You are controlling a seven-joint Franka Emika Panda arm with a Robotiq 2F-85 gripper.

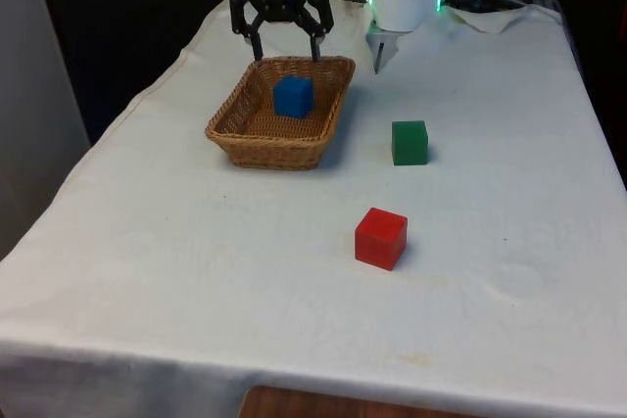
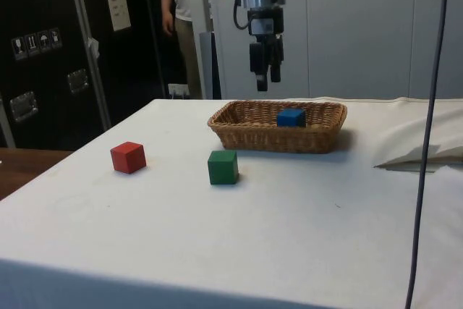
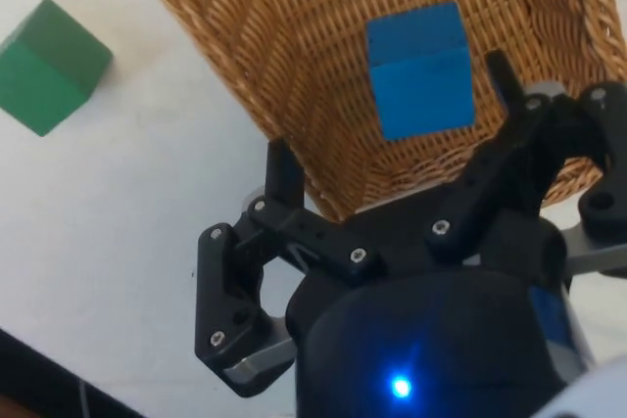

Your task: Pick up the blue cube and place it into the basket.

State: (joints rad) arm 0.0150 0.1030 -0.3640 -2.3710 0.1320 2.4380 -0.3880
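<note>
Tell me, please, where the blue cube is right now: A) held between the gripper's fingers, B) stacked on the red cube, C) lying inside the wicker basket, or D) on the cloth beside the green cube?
C: the blue cube rests on the floor of the basket, while the open gripper hangs above it, empty.

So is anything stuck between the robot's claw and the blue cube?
No. The blue cube already sits inside the wicker basket. The gripper hangs open above the basket's far rim with just air between them. The green cube and red cube lie off on the cloth.
</note>
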